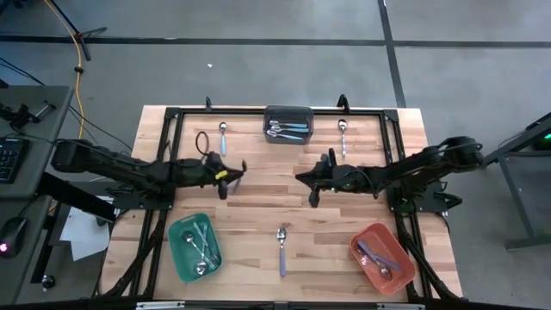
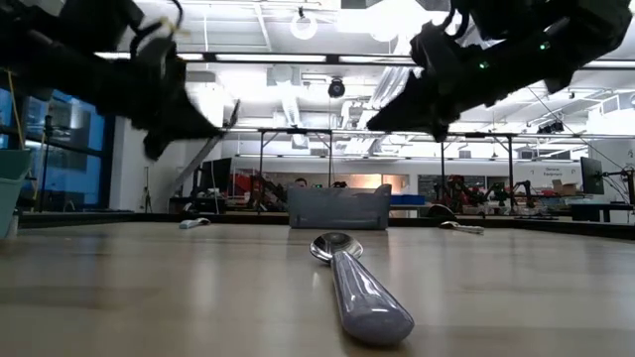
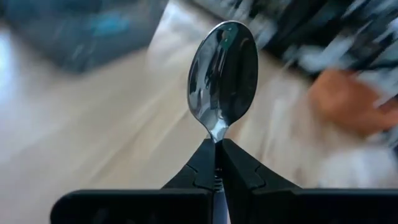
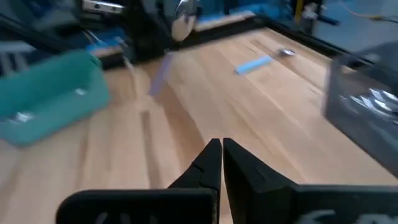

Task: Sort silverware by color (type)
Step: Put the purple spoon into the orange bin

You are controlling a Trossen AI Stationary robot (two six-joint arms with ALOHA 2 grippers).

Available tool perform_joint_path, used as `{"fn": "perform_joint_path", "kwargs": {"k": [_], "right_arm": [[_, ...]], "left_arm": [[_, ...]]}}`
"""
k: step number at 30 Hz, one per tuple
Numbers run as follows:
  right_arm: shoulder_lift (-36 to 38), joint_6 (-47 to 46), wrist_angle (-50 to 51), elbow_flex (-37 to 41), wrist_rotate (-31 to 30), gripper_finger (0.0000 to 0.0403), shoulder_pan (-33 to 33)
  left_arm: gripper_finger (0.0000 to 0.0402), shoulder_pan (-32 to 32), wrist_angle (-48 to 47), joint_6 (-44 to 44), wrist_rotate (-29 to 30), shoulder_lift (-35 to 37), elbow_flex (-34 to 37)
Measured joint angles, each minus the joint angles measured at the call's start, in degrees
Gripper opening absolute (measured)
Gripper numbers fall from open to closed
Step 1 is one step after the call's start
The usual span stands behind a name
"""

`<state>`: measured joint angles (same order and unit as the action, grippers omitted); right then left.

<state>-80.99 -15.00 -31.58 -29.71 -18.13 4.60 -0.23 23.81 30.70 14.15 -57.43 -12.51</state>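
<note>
Left hand (image 3: 217, 144), lifted above the wooden counter (image 1: 258, 215) centre, is clamped on a shiny metal-bowled spoon (image 3: 222, 73) with its handle hidden; transfer step; next, pass it to the right hand (image 4: 221, 149), which is empty and starting to open.

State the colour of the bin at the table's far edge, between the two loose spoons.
Dark grey bin, seen best in the high view.
</note>
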Motion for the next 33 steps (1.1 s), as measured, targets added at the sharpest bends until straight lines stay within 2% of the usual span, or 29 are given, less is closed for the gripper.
{"fn": "perform_joint_path", "kwargs": {"k": [3,6,8,12,16,21,29,33], "right_arm": [[-3.6,0.0,-7.5,-0.4,3.6,0.0015,-0.1],[-7.4,0.0,-11.6,-2.7,5.5,0.0050,-0.1],[-10.0,0.0,-12.6,-5.5,6.5,0.0081,-0.1],[-14.4,2.1,-12.8,-12.0,8.9,0.0143,-0.1],[-17.8,4.9,-12.8,-18.3,16.4,0.0182,-0.5],[-20.6,8.1,-10.7,-24.3,18.0,0.0192,-1.3],[-23.4,7.7,-8.6,-30.8,23.5,0.0192,-3.1],[-23.4,7.5,-7.9,-31.6,24.8,0.0167,-3.1]], "left_arm": [[0.0002,0.0,13.1,-4.1,-0.8,-2.1,1.3],[0.0001,-0.1,22.1,-7.7,-2.0,-4.9,1.6],[0.0001,-0.4,28.3,-10.3,-2.6,-6.9,1.6],[0.0001,-0.4,39.5,-13.6,-7.7,-11.4,1.6],[0.0001,-0.4,47.4,-13.9,-12.1,-15.2,1.3],[0.0001,-0.8,52.9,-15.5,-14.1,-17.8,0.7],[0.0001,-1.4,53.4,-17.0,-16.3,-20.7,-2.7],[0.0001,-1.6,53.8,-18.3,-16.3,-21.5,-3.8]]}}
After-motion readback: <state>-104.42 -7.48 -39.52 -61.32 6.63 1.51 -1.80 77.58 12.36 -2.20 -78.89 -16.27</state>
